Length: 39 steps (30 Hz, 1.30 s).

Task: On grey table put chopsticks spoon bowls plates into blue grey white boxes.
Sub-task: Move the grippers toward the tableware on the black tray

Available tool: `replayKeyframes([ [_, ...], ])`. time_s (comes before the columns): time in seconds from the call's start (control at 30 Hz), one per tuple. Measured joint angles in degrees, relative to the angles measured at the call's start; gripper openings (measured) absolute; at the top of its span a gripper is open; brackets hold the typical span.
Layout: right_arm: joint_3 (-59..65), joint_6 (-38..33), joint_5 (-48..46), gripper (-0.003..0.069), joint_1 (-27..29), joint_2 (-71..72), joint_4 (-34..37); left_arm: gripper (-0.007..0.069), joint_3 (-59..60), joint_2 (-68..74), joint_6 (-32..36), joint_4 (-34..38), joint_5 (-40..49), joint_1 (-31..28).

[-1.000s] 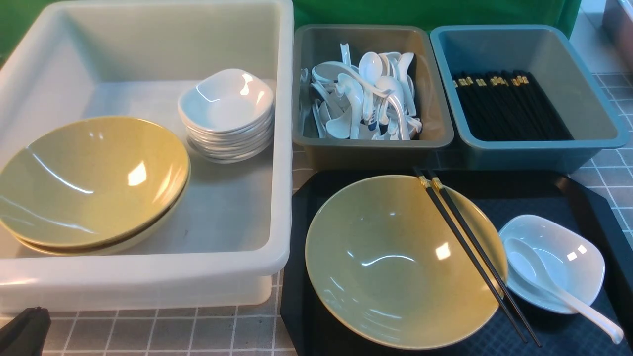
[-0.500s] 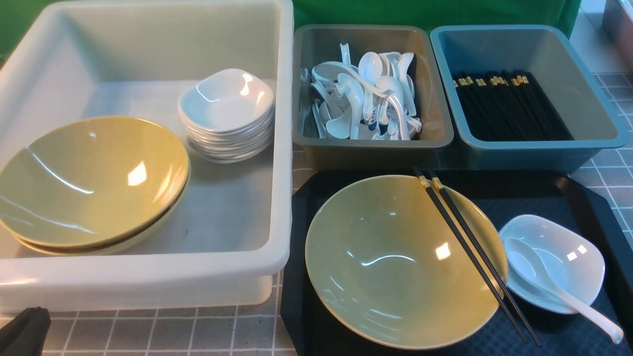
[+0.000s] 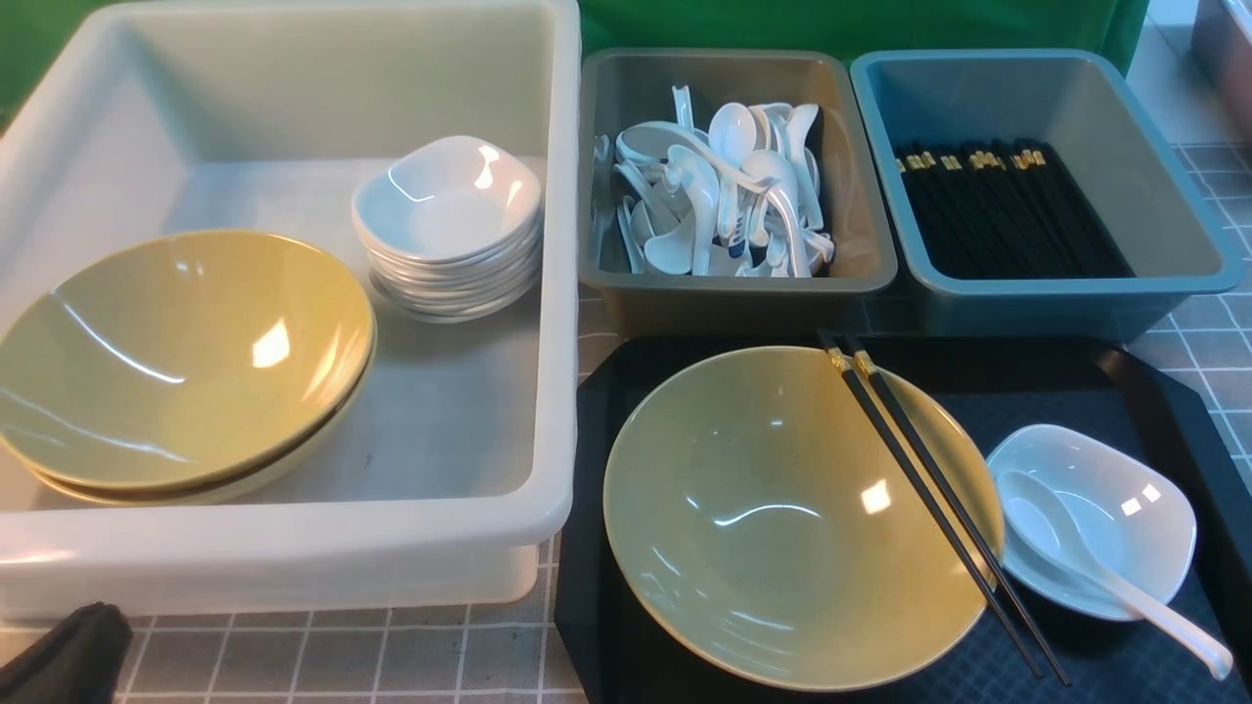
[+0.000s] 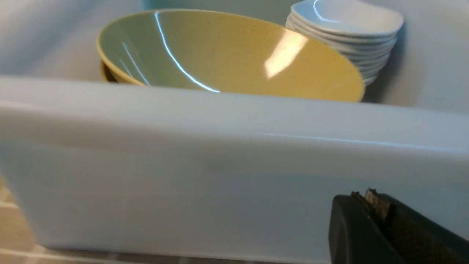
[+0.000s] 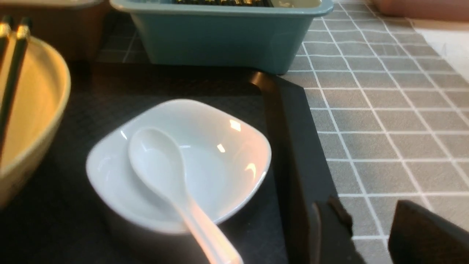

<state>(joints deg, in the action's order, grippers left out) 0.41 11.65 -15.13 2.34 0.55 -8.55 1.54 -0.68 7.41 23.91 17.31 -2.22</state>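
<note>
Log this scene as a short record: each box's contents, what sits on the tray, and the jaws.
white box: stacked yellow bowls, stack of white plates
grey box: white spoons
blue box: black chopsticks
tray: yellow bowl with chopstick pair across its rim; small white plate holding a spoon
left jaws: shut, low before the white box
right jaws: open, empty, near the tray's right edge

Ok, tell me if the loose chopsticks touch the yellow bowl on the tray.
Touching. Front view: the chopsticks rest across the rim of the yellow bowl.
</note>
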Motion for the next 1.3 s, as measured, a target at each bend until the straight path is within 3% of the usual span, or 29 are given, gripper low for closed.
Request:
replayKeyframes([
  [0.07,0.0,6.2,0.0,0.0237,0.0,0.0,0.2,-0.0011,0.0,0.0,-6.2,12.4,-1.6,0.0],
  [0.13,0.0,16.6,0.3,0.0237,0.0,0.0,1.0,-0.0011,0.0,0.0,-12.2,27.5,-2.6,0.0],
  [0.17,0.0,25.5,0.6,0.0237,0.0,0.0,2.0,-0.0011,0.0,0.0,-13.9,33.2,-2.8,0.0],
  [0.2,0.0,29.4,0.6,0.0237,0.0,0.0,2.7,-0.0011,0.0,0.0,-14.8,37.6,-3.0,0.0],
  [0.23,0.0,38.4,0.9,0.0237,0.0,0.0,3.6,-0.0011,0.0,0.0,-15.0,40.8,-3.2,0.0],
  [0.3,0.1,49.0,1.3,0.0237,0.0,0.0,4.2,-0.0011,0.0,0.0,-14.4,44.3,-4.0,0.0],
  [0.37,0.1,54.6,1.7,0.0237,0.0,0.0,4.5,-0.0011,0.0,0.0,-13.9,45.2,-4.2,0.0],
  [0.47,0.1,56.3,1.8,0.0237,0.0,0.0,4.5,-0.0011,0.0,0.0,-12.4,45.5,-3.1,0.0],
  [0.67,0.1,55.9,1.7,0.0237,0.0,0.0,4.5,-0.0011,-0.3,0.0,-3.5,45.5,4.2,0.0],
  [0.77,0.1,47.8,1.3,0.0237,-0.7,0.0,5.7,-0.0011,-7.8,0.0,12.6,44.1,9.7,0.0],
  [0.8,0.1,46.6,1.3,0.0237,-1.0,0.0,6.2,-0.0011,-8.9,0.0,14.3,43.9,9.9,0.0],
  [0.9,0.0,34.8,1.0,0.0230,-4.0,0.0,12.3,-0.0011,-18.0,2.6,21.8,37.6,13.4,0.0],
  [1.0,-1.4,25.9,-2.9,0.0185,-7.3,-0.1,15.3,-0.0011,-25.0,9.2,22.0,27.4,18.8,0.0],
  [1.07,-5.0,18.7,-6.1,0.0105,-10.4,-2.3,16.1,-0.0011,-30.9,17.1,20.1,15.4,26.1,0.0],
  [1.17,-12.2,11.7,-9.3,0.0015,-14.1,-8.8,16.3,-0.0011,-38.5,27.6,18.3,2.9,35.3,0.0],
  [1.3,-24.2,1.1,-16.8,-0.0001,-16.1,-19.4,16.3,-0.0011,-46.8,38.3,17.3,-4.6,44.6,0.7],
])
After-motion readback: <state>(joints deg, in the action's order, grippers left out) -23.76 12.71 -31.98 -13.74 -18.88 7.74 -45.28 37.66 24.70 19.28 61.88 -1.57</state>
